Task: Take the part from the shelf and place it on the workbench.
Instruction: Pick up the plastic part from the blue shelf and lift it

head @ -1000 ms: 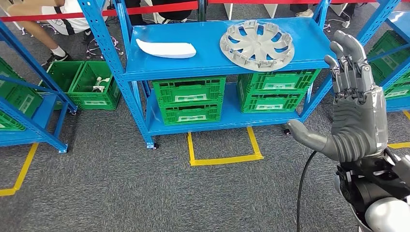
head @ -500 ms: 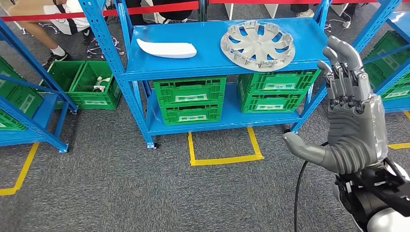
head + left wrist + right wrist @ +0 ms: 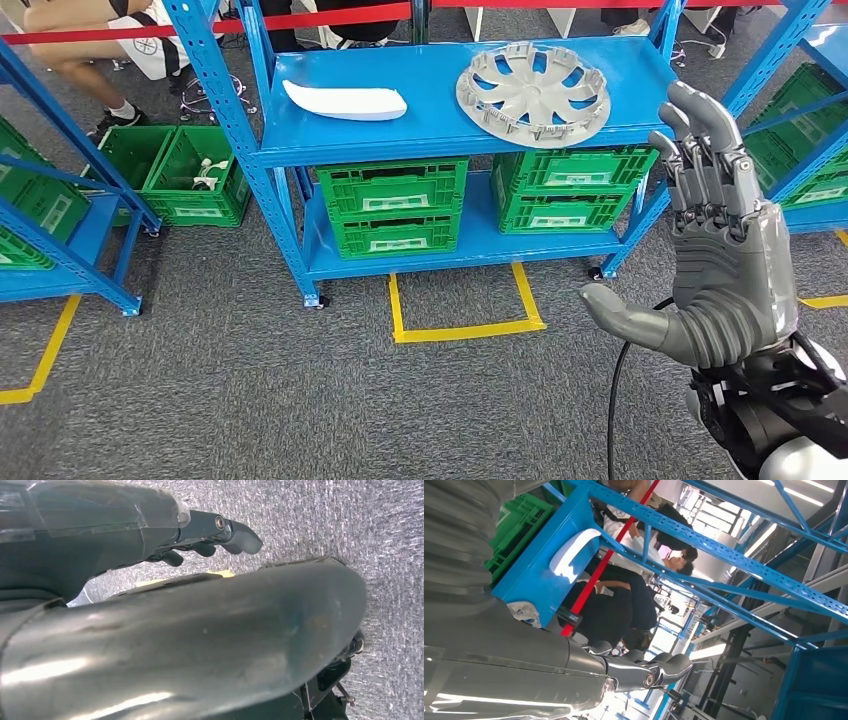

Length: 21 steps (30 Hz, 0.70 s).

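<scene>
the head view was bright and evenly lit from overhead, colours saturated, with only soft, short shadows under the blue shelf (image 3: 440,125) and its green crates (image 3: 392,205). the carpet (image 3: 250,400) showed sharp grain, and the shelf uprights bowed a little toward the picture's edges. my right hand (image 3: 715,250), raised close to the lens, stayed reasonably sharp with mild sheen on its grey cover. in the left wrist view my left hand (image 3: 165,615) was dark, very close and soft, with smeared highlights, while the carpet behind looked crisp. the right wrist view was backlit: ceiling strip lights (image 3: 811,495) blew out white and glare washed the background.
</scene>
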Tool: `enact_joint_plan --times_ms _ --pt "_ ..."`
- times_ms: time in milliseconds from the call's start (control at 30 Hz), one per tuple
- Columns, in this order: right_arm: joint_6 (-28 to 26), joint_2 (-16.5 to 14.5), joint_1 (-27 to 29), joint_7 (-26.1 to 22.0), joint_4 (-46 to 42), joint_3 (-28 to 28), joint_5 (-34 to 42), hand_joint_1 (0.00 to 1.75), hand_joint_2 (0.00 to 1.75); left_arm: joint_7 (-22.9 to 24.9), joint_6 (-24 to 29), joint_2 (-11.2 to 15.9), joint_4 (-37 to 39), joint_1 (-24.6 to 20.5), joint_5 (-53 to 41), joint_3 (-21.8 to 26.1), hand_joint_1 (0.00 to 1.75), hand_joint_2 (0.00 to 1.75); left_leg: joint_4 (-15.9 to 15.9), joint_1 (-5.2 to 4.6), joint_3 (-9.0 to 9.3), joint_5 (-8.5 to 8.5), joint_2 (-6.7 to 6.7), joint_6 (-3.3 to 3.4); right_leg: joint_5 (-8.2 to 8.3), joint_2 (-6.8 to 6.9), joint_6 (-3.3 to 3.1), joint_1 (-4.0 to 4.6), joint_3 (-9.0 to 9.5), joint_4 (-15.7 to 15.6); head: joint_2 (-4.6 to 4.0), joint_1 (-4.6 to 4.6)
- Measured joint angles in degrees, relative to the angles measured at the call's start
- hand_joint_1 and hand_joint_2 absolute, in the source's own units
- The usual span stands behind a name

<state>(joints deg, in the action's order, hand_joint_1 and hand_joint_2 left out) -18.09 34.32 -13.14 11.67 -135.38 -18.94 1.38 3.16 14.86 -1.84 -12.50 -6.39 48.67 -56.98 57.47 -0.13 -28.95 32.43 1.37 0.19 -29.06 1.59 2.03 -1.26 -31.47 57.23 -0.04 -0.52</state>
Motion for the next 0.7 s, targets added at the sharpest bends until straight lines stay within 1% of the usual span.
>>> enact_joint_plan --times_ms 700 --pt "0.0 0.0 0.0 0.2 0.0 -1.3 -0.1 0.0 1.75 -0.1 -0.1 0.0 0.0 0.0 -0.1 0.0 0.0 0.0 0.0 0.0 0.0 0.0 0.0 0.0 0.0 0.0 0.0 0.0 0.0 0.0 0.0 0.0"
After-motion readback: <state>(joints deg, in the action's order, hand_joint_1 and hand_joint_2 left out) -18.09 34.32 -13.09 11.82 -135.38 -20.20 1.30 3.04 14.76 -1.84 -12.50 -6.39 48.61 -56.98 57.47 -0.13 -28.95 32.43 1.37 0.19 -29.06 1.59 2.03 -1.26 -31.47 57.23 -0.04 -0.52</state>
